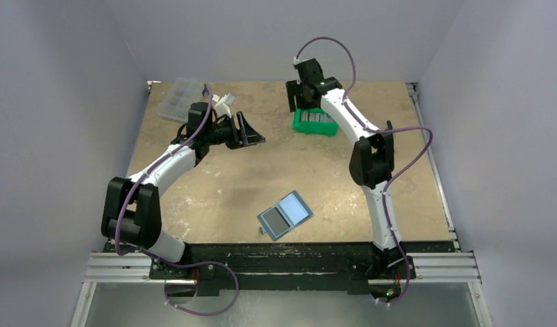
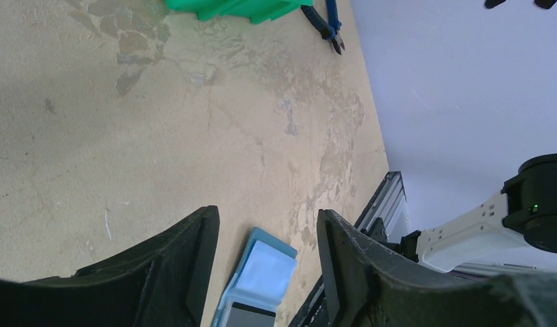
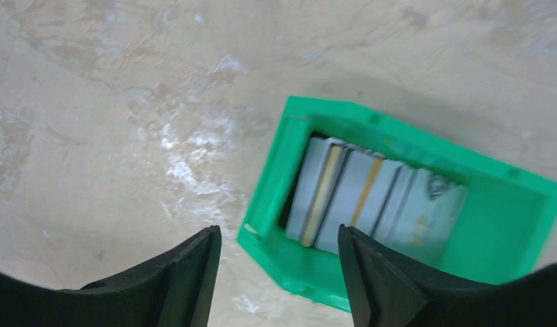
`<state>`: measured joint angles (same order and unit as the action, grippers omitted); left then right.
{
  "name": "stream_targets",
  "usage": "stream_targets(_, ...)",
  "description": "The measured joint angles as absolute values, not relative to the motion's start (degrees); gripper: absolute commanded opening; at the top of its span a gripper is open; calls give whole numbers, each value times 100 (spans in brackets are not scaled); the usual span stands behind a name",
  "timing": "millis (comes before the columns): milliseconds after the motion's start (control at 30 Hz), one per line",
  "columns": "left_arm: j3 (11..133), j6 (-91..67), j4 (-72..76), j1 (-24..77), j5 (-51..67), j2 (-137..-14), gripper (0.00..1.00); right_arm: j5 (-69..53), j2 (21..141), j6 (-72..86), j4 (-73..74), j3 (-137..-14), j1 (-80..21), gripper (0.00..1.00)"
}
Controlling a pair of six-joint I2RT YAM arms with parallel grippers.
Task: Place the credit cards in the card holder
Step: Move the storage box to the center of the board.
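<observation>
Okay, nearest first. Card holder point(image 1: 284, 214) lies opened flat at lower centre of the top view, between the arm bases and just ahead of them. Its long axis runs lower left to upper right. Lower-left half shows a dark panel, upper-right half pale blue; I cannot tell whether the dark part is a card or lining. Nothing touches it.

Mid-field: left gripper point(image 2: 267, 214) hangs above bare table point(image 1: 214, 184), left of centre in the top view. Jaws spread, nothing between them. Its wrist view catches a corner of the holder at bottom centre.

Far: green bin point(image 3: 269, 204) at upper centre of the top view. Credit cards point(image 3: 361, 197) stand on edge inside it, packed like files and leaning. In the right wrist view their edges run roughly top to bottom across centre right. Right gripper point(image 3: 277, 231) hovers above the bin, jaws spread and empty. The gap between its fingertips sits over the bin's left wall, so the cards lie up and to the right of it in that frame. Closing line runs left-right, across the cards' faces. I read that as fair alignment for nipping one card by its top edge after a small shift right. Right arm is plainly the nearer one; the left sits off to the bin's left.

Pliers point(image 2: 329, 20) lie well to the bin's right, near the table's right edge. Clear compartment box point(image 1: 180, 99) sits at the table's upper-left corner.
</observation>
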<state>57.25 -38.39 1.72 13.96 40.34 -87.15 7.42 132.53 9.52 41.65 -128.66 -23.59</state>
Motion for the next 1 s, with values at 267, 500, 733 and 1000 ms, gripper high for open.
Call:
stream_targets(267,5725,-3839,176,1402,4047,-8715,58,851,13611,1017,4550,-12849,-2644,40)
stream_targets(500,5725,-3839,207,1406,4053,-8715,58,954,13235,864,4521,-12027,-2611,30)
stream_targets(733,5725,-3839,207,1441,4058,-8715,58,1114,12197,751,4584,-10558,-2613,38)
stream_targets(1000,5725,-3839,209,1481,4095,-8709,58,670,11572,421,4115,-9955,-2521,58)
